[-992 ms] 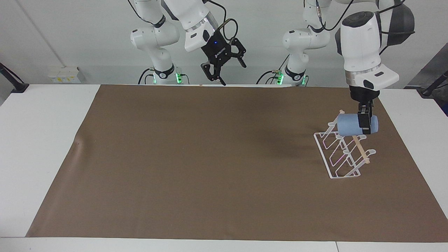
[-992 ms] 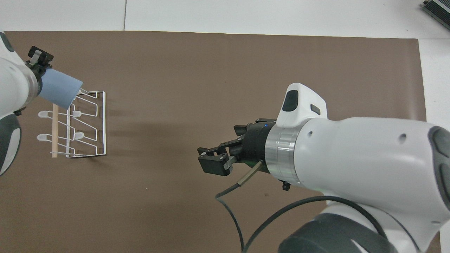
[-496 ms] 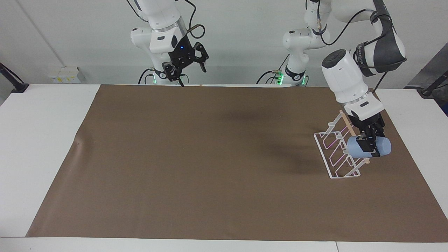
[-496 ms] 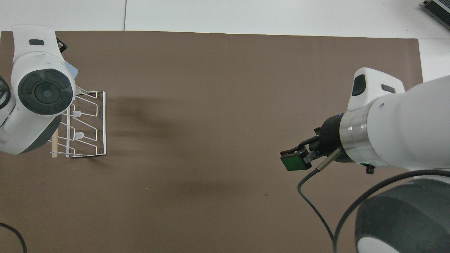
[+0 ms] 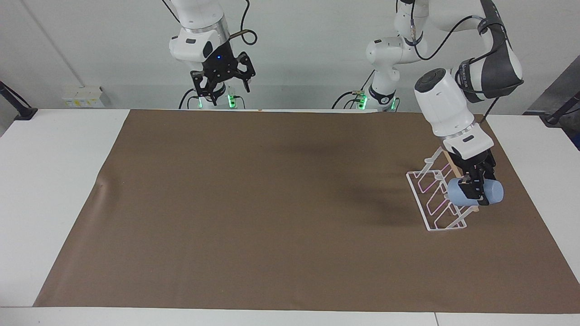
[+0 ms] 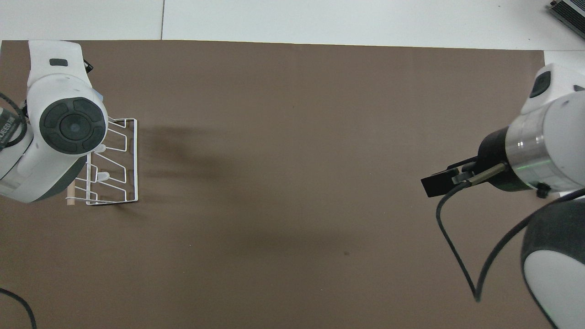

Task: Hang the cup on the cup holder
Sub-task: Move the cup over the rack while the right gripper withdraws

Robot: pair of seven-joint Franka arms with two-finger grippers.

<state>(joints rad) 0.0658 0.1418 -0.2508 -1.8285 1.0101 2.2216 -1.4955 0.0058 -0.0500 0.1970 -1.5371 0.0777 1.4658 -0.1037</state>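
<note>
Since a second ago: right gripper (image 5: 220, 86) already raised, moved sideways closer to its own base; cup (image 5: 476, 192) carried from the holder's robot-side end to the prongs at its end farther from the robots.

Going left to right in the facing view:

- Right gripper: raised close to its base, fingers spread wide, holding nothing. Still moving.
- Brown mat (image 5: 272, 203): bare across the middle.
- Cup holder (image 5: 437, 199): standing on the mat toward the left arm's end of the table, wooden dowel along its top, slanted white prongs below.
- Left gripper (image 5: 476, 190): clamped on the cup's sides from above, at the holder's dowel side.
- Cup: lying roughly level, long axis across the dowel, one end toward the prongs, the other toward the mat's edge. Which end is the mouth: cannot tell.

Judged hinge of the next move: cup axis lined up with one prong, then slid along it. Over the prong yet or not: cannot tell. Left arm alone within reach.
</note>
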